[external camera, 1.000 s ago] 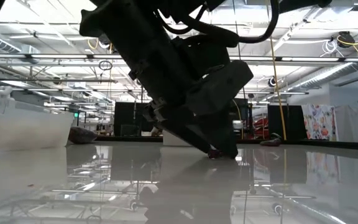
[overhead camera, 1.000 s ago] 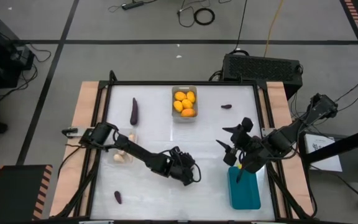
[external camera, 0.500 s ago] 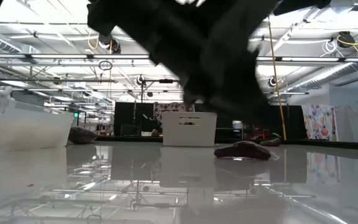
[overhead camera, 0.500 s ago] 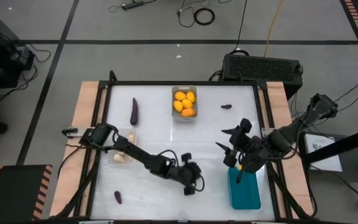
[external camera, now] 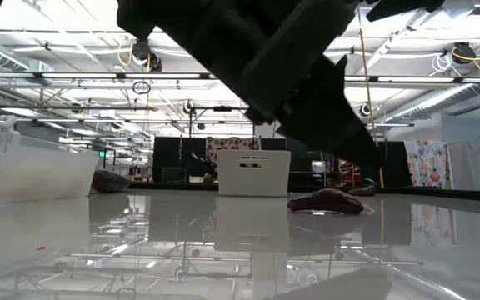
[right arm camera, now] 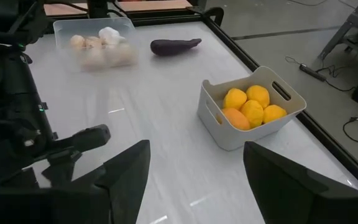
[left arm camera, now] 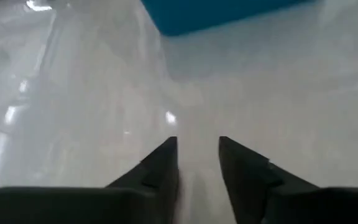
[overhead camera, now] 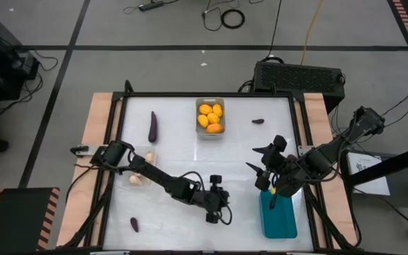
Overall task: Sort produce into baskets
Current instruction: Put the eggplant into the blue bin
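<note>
Since a second ago the left arm has reached further toward the near edge of the table point(overhead camera: 190, 152), and its gripper point(overhead camera: 215, 207) now hangs low over the tabletop by a dark eggplant, fingers point(left arm camera: 160, 167) parted by a narrow gap with nothing between them. The right gripper point(overhead camera: 261, 168) hovers just beyond the teal bin point(overhead camera: 278, 219), fingers spread wide and empty. The grey bin point(overhead camera: 210, 105) at the far edge holds the orange fruits point(overhead camera: 211, 117). The clear bin point(right arm camera: 92, 26) on the left side holds pale bulbs point(right arm camera: 98, 48). One long eggplant point(overhead camera: 152, 127) lies left of the grey bin, its long axis running from the far to the near edge. A small eggplant point(overhead camera: 258, 121) lies right of that bin, lengthwise across the table, and another point(overhead camera: 134, 224) sits near the front left corner.
</note>
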Available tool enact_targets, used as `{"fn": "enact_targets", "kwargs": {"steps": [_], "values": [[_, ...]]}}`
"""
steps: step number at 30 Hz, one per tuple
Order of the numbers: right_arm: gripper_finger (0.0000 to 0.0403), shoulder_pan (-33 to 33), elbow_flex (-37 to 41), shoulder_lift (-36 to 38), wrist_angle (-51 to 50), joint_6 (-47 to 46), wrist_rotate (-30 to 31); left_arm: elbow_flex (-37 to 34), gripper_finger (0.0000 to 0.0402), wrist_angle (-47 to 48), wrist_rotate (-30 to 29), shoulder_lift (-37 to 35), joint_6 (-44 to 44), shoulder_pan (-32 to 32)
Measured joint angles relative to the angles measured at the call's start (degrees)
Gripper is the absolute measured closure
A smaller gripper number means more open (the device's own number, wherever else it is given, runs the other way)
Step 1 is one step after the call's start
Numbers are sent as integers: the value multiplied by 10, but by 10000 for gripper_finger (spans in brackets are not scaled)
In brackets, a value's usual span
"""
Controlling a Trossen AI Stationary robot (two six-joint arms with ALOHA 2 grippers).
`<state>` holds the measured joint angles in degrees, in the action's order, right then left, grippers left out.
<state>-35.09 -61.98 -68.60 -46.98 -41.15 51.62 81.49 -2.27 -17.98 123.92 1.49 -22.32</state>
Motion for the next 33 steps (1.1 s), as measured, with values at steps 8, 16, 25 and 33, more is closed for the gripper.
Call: {"fn": "enact_targets", "kwargs": {"steps": [8, 16, 25, 33], "values": [[151, 0, 0, 0, 0, 0, 0, 0, 165, 55, 17, 0, 44, 25], [151, 0, 0, 0, 0, 0, -1, -19, 115, 56, 51, 3, 68, 34], [151, 0, 0, 0, 0, 2, 0, -19, 195, 56, 56, 4, 68, 33], [151, 0, 0, 0, 0, 3, 0, -19, 301, 5, 56, 6, 71, 34]]}}
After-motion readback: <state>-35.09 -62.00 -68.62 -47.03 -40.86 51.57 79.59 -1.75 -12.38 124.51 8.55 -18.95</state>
